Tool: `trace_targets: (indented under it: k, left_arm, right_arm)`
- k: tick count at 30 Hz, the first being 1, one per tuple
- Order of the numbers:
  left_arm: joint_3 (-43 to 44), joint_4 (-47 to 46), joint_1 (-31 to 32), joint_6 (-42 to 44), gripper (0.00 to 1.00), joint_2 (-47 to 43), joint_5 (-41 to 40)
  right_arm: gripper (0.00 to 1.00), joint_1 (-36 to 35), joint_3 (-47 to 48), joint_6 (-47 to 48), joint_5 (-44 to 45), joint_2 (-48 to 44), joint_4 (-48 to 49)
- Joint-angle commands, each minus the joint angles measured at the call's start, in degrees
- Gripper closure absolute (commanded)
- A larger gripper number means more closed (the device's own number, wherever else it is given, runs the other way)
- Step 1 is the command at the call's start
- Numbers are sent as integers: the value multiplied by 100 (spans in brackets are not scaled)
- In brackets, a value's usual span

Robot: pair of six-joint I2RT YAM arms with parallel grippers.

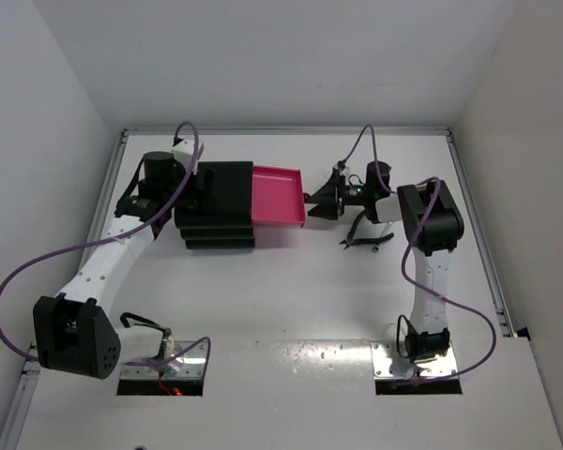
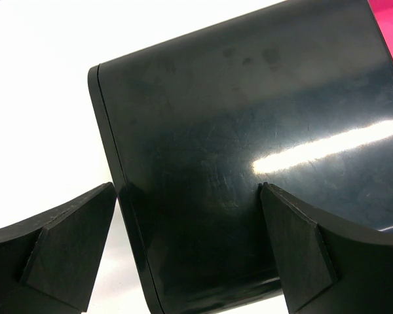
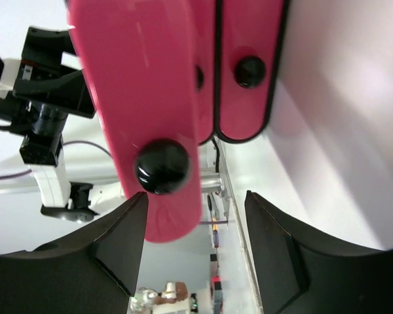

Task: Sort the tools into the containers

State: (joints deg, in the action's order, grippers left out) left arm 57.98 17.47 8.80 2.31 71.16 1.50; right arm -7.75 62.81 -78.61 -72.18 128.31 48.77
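The black drawer chest (image 1: 218,202) stands at the back middle. Its top magenta-pink drawer (image 1: 277,195) is pulled out to the right, and nothing shows inside it. My right gripper (image 1: 311,204) is open right at that drawer's front. In the right wrist view, the drawer's black knob (image 3: 162,165) sits just above one fingertip, outside the open gripper (image 3: 196,196). Two lower drawers (image 3: 249,39) are shut. Dark green-handled pliers (image 1: 364,239) lie on the table under my right arm. My left gripper (image 1: 195,183) is open astride the chest's edge (image 2: 249,131). The yellow pliers are out of view, and the wrench lies by the green-handled pliers.
The white table (image 1: 291,300) is walled on three sides. Purple cables loop from both arms. The right arm's elbow (image 1: 432,220) hangs over the table's right part, close to the green pliers.
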Motion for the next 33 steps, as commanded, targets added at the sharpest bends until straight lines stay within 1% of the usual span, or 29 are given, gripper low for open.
trace_targets:
  k: [1,2,3,4,5,6,8,9,11,12,14,15,16,18,19,20,22,23,25,26,28,30,33]
  left_arm:
    - [-6,177,52,-2,1,65,-62]
    - [-6,177,52,-2,1,65,-62]
    - [-6,177,52,-54,1,65,-62]
    - [-6,177,52,-55,1,4,-62]
    - [-6,177,52,-55,1,-49,8]
    - [-6,177,52,-55,1,-49,8]
    - [-6,177,183,-55,1,-163,-139]
    - [-6,177,245,15,1,-242,-237]
    - [99,116,350,68,1,-312,-430]
    - [100,116,403,138,1,-313,-483]
    - [318,116,465,191,1,-366,-536]
    - [398,177,465,270,1,-366,-536]
    - [494,177,465,323,1,-366,-484]
    - [872,483,518,577,1,-366,-239]
    - [1021,581,518,665,1,-287,-185]
    - [1319,677,570,735,1,-234,-133]
    - [1601,966,570,911,1,-181,96]
    - [1733,1064,570,912,1,-181,149]
    - [2085,1327,570,982,1,-119,367]
    - [2243,1407,570,982,1,-119,369]
    - [2297,1513,570,982,1,-119,448]
    - [2349,1575,570,913,1,-119,501]
    - [2289,1628,570,798,1,-172,501]
  right_arm:
    - [39,343,-58,985,2,-499,-1015]
    - [39,431,-58,1371,2,-778,-1550]
    - [39,528,151,2436,2,-938,-2216]
    - [39,720,310,3143,98,-1079,-3920]
    - [40,809,529,3959,369,-1211,-4929]
    - [40,888,1027,5525,572,-1412,-5896]
    - [41,1046,1365,6495,1176,-1598,-7732]
    - [42,1117,1366,6847,1302,-1929,-7951]
    - [43,1231,1235,7033,1722,-2309,-8181]
    - [43,1301,1234,7652,1829,-2450,-8400]
    - [43,1302,1313,8420,2119,-2731,-9153]
    - [43,1398,1383,8806,2181,-2819,-9340]
    - [43,1460,1383,9584,2182,-2890,-9499]
    - [44,1636,1611,10545,2357,-2943,-10104]
    - [46,1636,1734,11525,2419,-2943,-10359]
    - [46,1767,1883,11891,2419,-2943,-10579]
    - [50,1829,2007,12699,2472,-2943,-10748]
    - [52,1830,2068,13469,2559,-2943,-10748]
    - [53,1654,2069,14159,2979,-2943,-10748]
    - [53,1532,1999,14798,3147,-2943,-10696]
    - [53,1391,1999,15329,3306,-2891,-10696]
    - [52,1198,2051,15917,3491,-2629,-10696]
    - [52,934,2174,16447,3728,-2251,-10644]
